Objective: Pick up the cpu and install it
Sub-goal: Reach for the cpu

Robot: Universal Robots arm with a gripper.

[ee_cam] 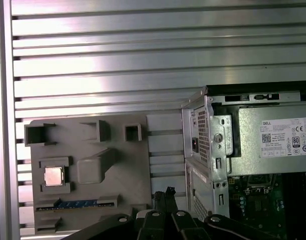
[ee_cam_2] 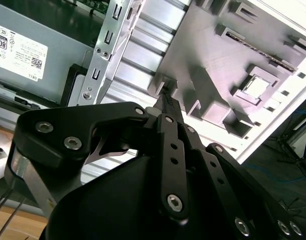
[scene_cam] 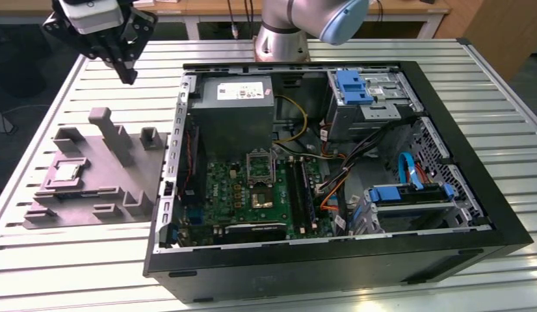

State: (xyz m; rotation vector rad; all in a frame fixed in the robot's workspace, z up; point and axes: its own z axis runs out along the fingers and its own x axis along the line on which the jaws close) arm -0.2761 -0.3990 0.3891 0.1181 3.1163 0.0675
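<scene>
Jaws, closed and empty, are poised over the counter [ee_cam: 142,60] near the grey fixture [ee_cam: 125,195]; a clean pickup is judged to need squaring to the cpu's [ee_cam: 53,176] edges.

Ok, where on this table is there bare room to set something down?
Bare slats of the table lie between the grey fixture and the table's edge, at the exterior view's lower left, and along the exterior view's right of the computer case. Crowded: the fixture, with upright blocks and the cpu, and the case's inside.
</scene>
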